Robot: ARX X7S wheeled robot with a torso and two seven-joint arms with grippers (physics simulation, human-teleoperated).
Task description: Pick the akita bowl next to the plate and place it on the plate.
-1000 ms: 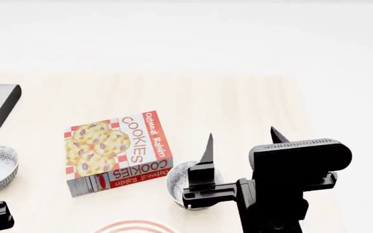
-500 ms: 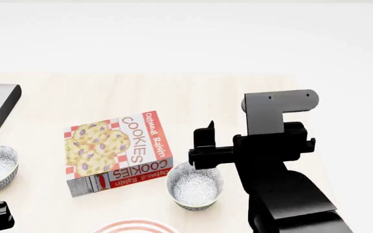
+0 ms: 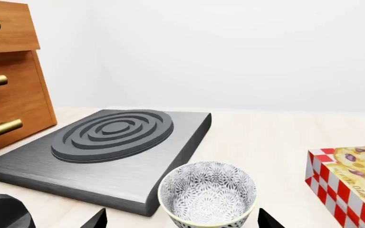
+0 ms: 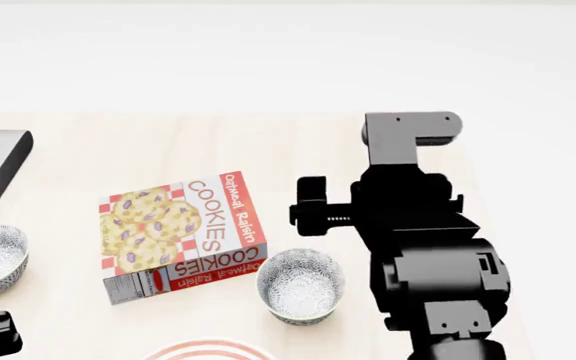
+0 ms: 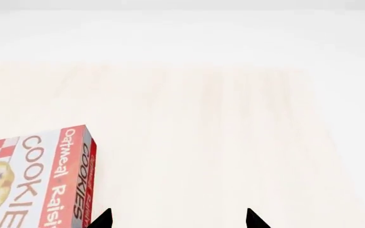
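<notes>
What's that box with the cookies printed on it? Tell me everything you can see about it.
The cookie box is a flat carton, apparently cardboard, lying face up on the pale wooden table. Its face shows cookies inside a red-and-white checked border, beside a red panel reading "Oatmeal Raisin COOKIES". One narrow end is grey with small print. It lies slightly askew, left of the speckled bowl. No gripper touches it.

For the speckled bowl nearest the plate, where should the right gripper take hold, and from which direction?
Grip the akita bowl by its rim, coming down from above with one finger inside, one outside. It stands upright and open, its wall thin; the cookie box crowds its left, so the right side looks freest.
</notes>
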